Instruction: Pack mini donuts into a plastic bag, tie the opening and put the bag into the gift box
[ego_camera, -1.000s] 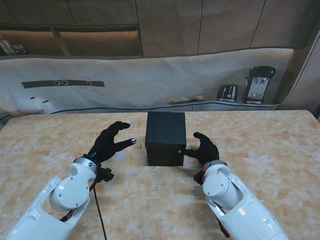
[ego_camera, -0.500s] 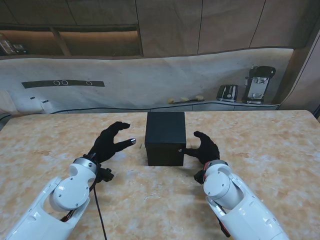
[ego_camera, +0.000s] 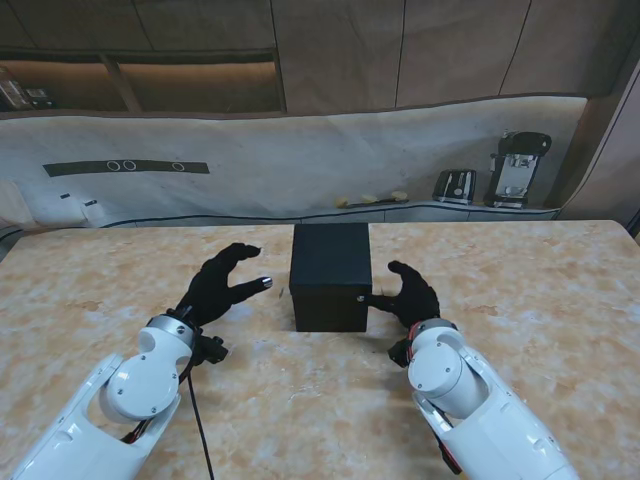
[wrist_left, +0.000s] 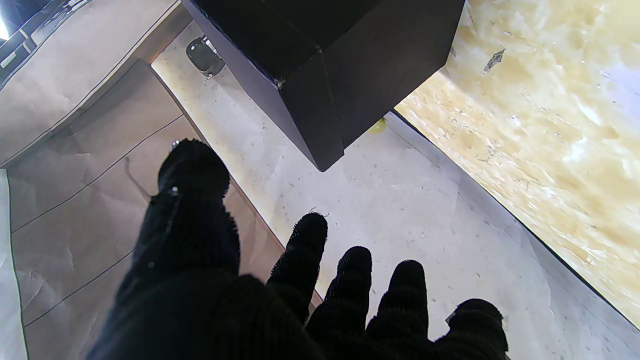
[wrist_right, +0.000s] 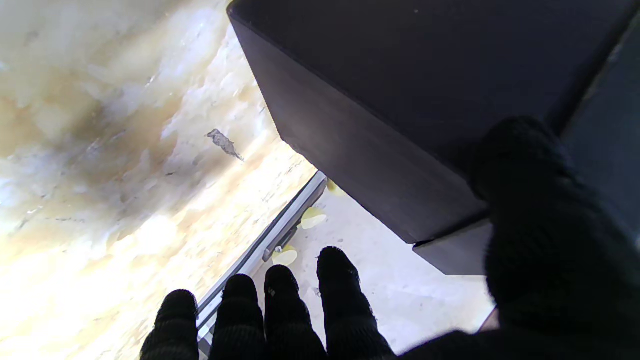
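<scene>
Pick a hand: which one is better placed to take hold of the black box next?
Right, likely. The right hand sits against the black gift box, thumb at its side wall. The left hand is open, with bare table showing between it and the box.

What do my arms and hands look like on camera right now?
Both arms are glossy white shells with rounded joint housings: left arm, right arm. Red shows at the right wrist. Each ends in a five-finger hand in a black knit glove: left hand, right hand. A black cable trails from the left wrist.
</scene>
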